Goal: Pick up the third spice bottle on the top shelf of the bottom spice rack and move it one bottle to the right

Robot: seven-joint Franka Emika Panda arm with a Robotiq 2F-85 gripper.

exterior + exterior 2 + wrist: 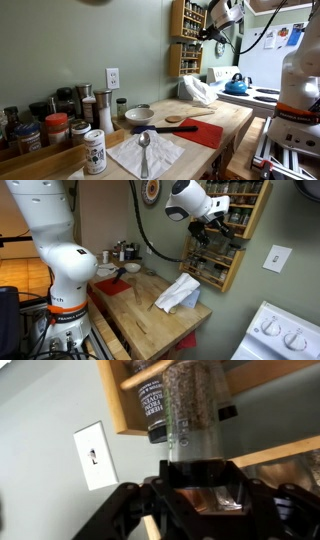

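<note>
Two wooden spice racks (186,36) hang on the green wall and show in both exterior views, also here (232,242). My gripper (212,31) is up at the racks, seen also in an exterior view (214,222). In the wrist view my dark fingers (200,488) are closed around a clear spice bottle (192,415) filled with speckled spice. It stands in front of a wooden shelf (262,452). A bottle with a black label (153,405) is close beside it. The other bottles on the shelf are partly in view.
A wooden counter (225,118) holds a white cloth (197,90), a red mat (198,131), a wooden spoon (186,118), a bowl (139,115) and a napkin with a spoon (145,152). Several spice jars (60,125) stand at its end. A blue kettle (236,85) sits on the stove. A light switch (93,455) is beside the rack.
</note>
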